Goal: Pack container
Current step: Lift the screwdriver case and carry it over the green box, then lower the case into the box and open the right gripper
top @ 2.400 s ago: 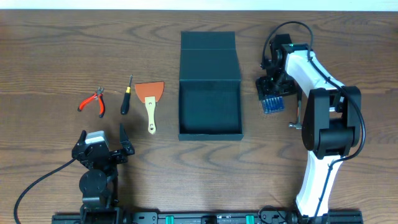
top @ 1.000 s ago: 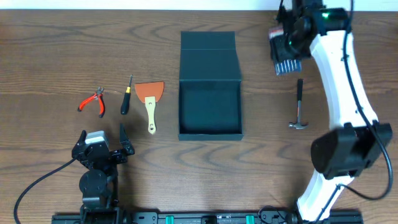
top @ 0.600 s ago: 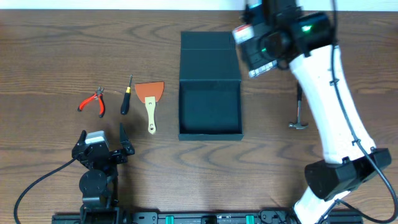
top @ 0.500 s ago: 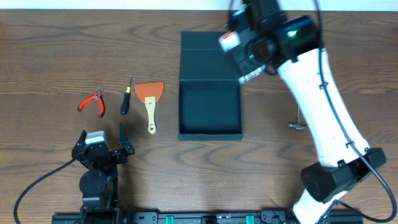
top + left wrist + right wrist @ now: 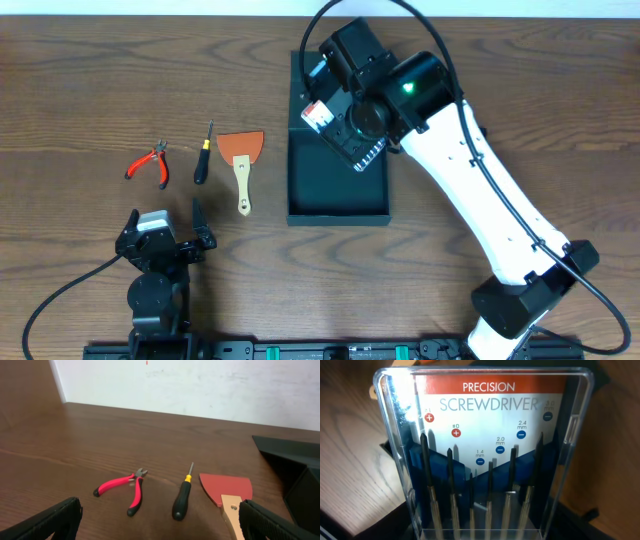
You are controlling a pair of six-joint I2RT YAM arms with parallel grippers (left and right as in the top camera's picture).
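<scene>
The dark teal container (image 5: 338, 216) stands open at the table's middle, its lid flap lying flat behind it. My right gripper (image 5: 352, 135) hovers above the container's back right part. It is shut on a clear precision screwdriver set case (image 5: 485, 450), whose blue edge shows in the overhead view (image 5: 368, 153). The case fills the right wrist view and hides the fingers. My left gripper (image 5: 165, 232) is open and empty near the front left edge, its fingers (image 5: 160, 527) framing the hand tools.
Red pliers (image 5: 150, 162) (image 5: 125, 492), a black screwdriver (image 5: 203, 155) (image 5: 182, 497) and an orange scraper (image 5: 241, 160) (image 5: 227, 487) lie left of the container, whose corner shows in the left wrist view (image 5: 295, 465). The right arm crosses the table's right half.
My right arm lifted the screwdriver set case from the table's right side and swung it left, from beside the hammer to above the container. The left arm has not moved.
</scene>
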